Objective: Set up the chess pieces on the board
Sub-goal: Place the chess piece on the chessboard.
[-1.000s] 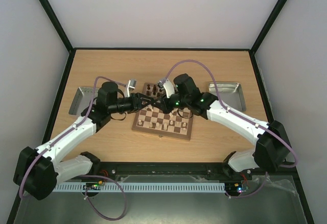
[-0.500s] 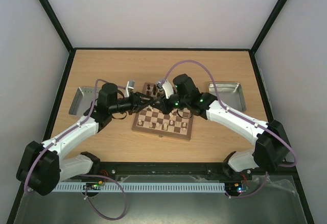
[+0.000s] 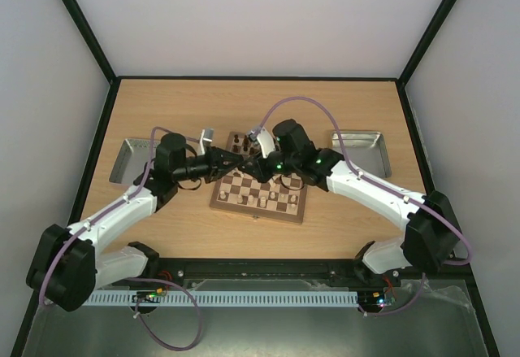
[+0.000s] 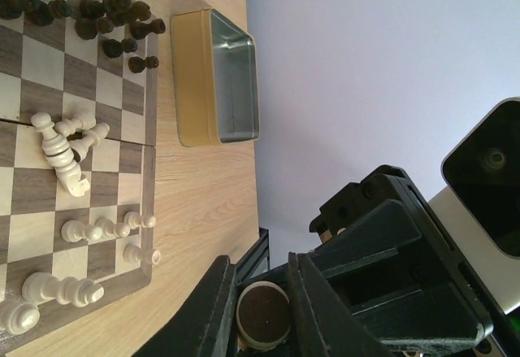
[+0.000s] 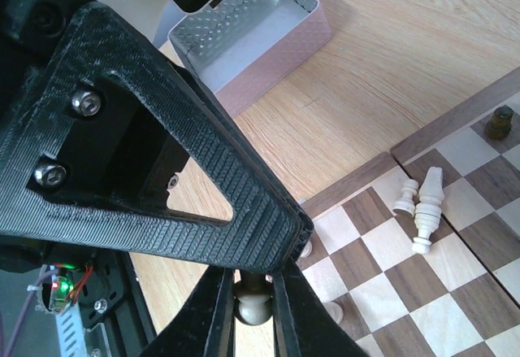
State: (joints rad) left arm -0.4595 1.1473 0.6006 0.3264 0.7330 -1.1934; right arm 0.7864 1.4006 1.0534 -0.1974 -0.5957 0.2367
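Note:
The board lies mid-table, also seen in the left wrist view and the right wrist view. Dark chess pieces cluster at one end. Pale ones lie toppled or stand along the border. My left gripper and right gripper meet tip to tip above the board's far-left part. The left gripper is shut on a pale piece whose round felt base faces the camera. The right gripper is shut on a small piece's round head, right under a left finger.
A grey metal tray sits left of the board and another sits right of it. One tray shows in each wrist view. Two toppled pale pieces and one dark piece lie beyond the right gripper.
The left gripper has hardly moved, and the right gripper has edged left. Their tips now meet over the board.

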